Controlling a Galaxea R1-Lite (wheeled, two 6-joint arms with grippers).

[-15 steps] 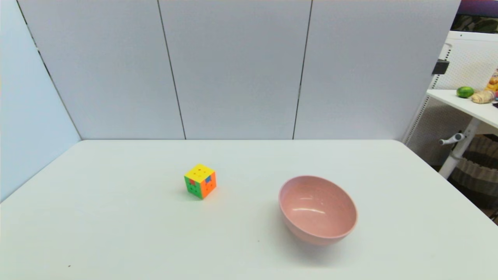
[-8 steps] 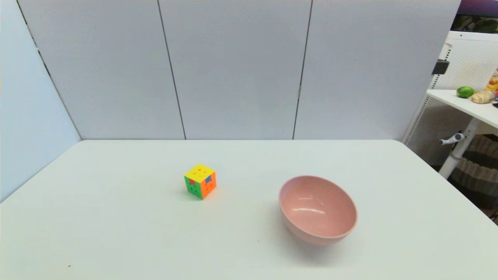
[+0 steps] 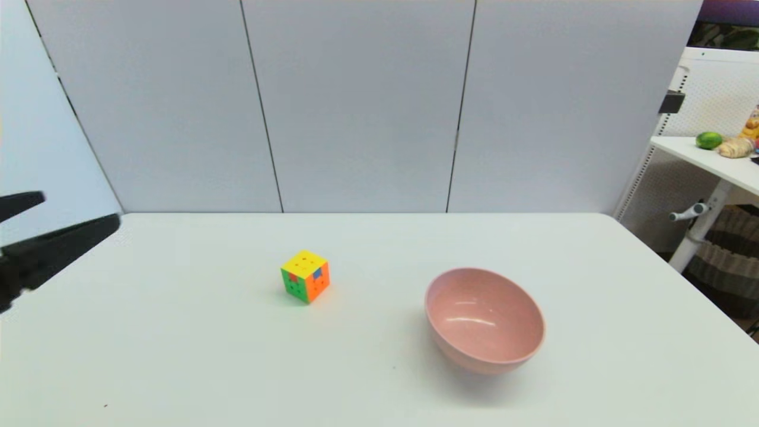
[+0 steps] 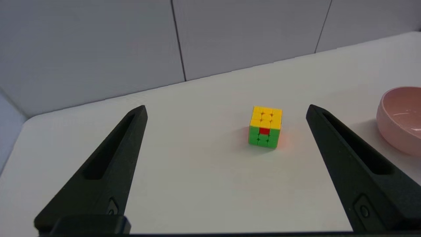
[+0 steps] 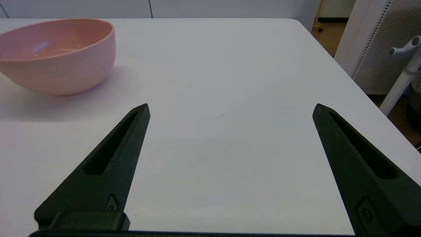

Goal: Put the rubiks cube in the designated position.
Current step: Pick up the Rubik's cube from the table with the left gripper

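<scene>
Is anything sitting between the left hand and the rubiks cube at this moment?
Nothing visible. The left hand, fingers open, faces the rubiks cube across bare white table. The pink bowl sits off to the side, beyond the cube.

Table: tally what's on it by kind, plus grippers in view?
rubiks cube: 1
pink bowl: 1
grippers: 2, the left gripper and the right gripper, both open and above the white table
Total: 4
</scene>
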